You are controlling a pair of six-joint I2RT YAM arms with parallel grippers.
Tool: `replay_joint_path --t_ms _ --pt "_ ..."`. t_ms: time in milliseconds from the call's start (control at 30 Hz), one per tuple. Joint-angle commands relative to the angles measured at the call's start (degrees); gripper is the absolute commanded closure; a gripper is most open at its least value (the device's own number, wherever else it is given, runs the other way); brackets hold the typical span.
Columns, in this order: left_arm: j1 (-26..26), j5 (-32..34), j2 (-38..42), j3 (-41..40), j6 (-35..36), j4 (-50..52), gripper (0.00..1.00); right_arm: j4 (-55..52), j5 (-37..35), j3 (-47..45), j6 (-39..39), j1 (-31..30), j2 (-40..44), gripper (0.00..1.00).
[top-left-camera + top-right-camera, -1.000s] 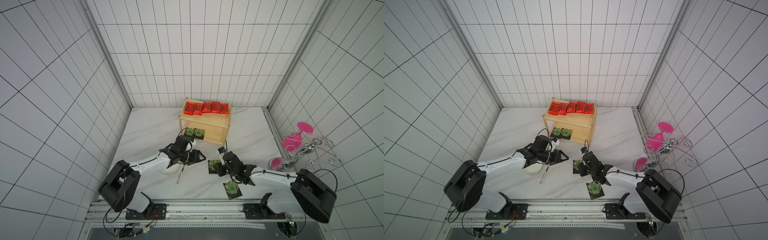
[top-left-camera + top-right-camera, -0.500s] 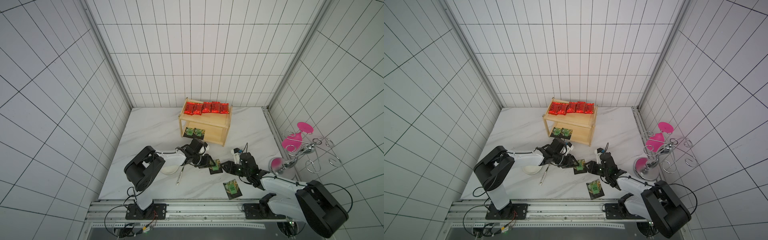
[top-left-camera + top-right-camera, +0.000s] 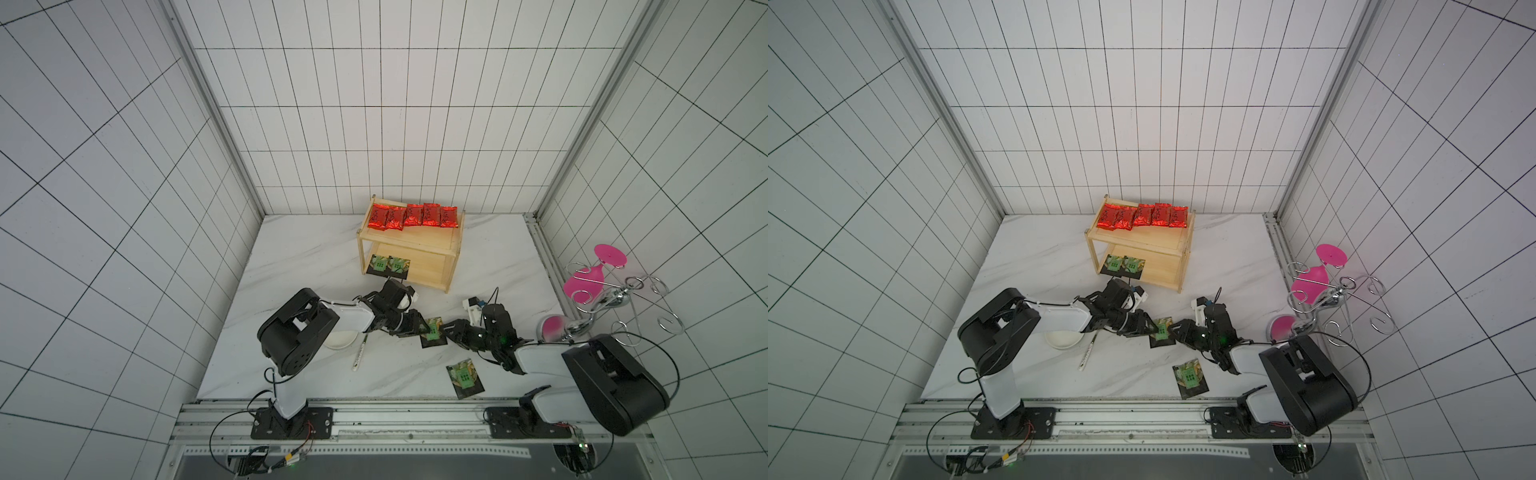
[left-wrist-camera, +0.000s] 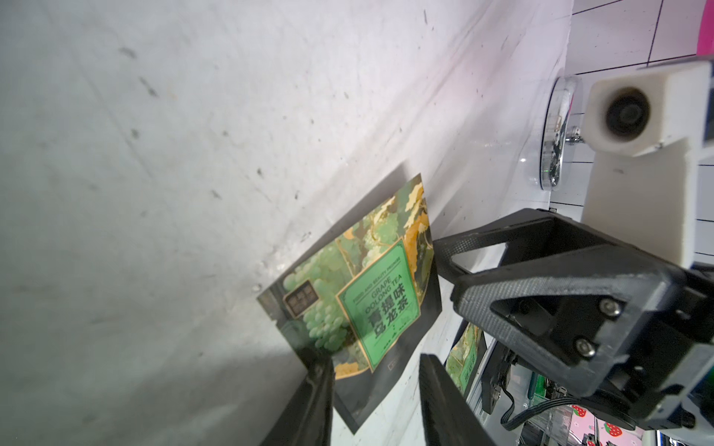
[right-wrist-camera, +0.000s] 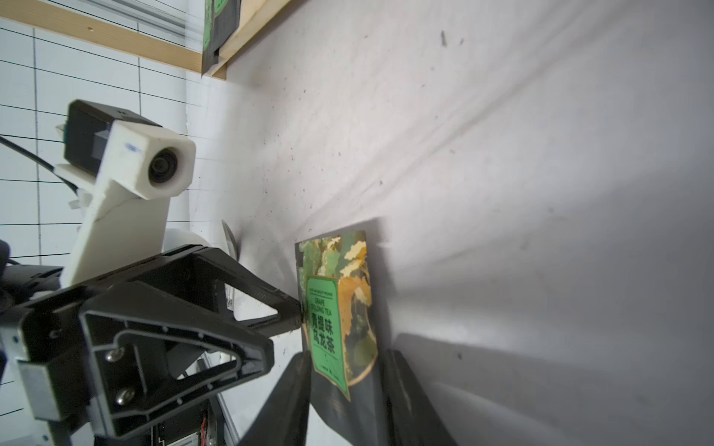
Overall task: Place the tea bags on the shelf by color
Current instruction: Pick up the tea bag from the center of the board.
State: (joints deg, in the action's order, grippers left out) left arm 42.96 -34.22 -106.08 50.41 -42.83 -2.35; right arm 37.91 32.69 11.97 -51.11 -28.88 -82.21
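Brought across in the last second: left claw (image 3: 422,328), now tip to tip with the right claw (image 3: 445,331) and narrower than before. Tilted black tea packet (image 3: 433,328) at much the same spot.

Nearest the rail (image 3: 374,409), flat on the marble surface (image 3: 316,266) and apart from both arms: another black green-labelled packet (image 3: 464,376). Further left, a white-handled spoon (image 3: 360,355) beside a white dish (image 3: 337,341), the dish half under the left arm.

Mid-surface, both claws meeting at the tilted packet, its label side turned toward the left arm. Right claw part open around it: in the right wrist view, black lower end lying between both fingers (image 5: 288,394). Left claw partly closed, fingers (image 4: 315,394) astride a lower corner of the same packet, one tip against its edge. Gripping or only touching: cannot tell.

Off to the right, chrome wire rack (image 3: 611,300) with pink glasses (image 3: 587,279).

Farthest back, wooden shelf (image 3: 415,245). On its lower tier, at the front left corner, two black packets (image 3: 388,266) side by side, overhanging the front rim. On its top tier, five red foil sachets (image 3: 411,216) in a row along the back edge, some overlapping.
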Motion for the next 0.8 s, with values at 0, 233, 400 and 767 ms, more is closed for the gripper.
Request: replay_joint_path --t_ms 0,233,400,767 --pt "-0.92 1.72 -1.27 -2.66 -0.32 -0.72 0.6 8.49 4.52 -0.63 -6.24 0.64 -6.53 0.67" --pt "-2.61 0.73 0.18 -3.39 -0.7 -1.6 0.61 20.77 7.63 0.89 -11.74 0.85 -14.2 0.95" --pt "-6.31 -1.68 8.18 -3.59 -2.19 -0.61 0.39 22.92 10.7 0.57 -10.22 2.1 -12.07 1.0" --pt "-13.01 -16.08 11.86 -9.36 -16.18 -20.77 0.29 28.04 17.87 4.73 -13.19 2.53 -5.7 1.0"
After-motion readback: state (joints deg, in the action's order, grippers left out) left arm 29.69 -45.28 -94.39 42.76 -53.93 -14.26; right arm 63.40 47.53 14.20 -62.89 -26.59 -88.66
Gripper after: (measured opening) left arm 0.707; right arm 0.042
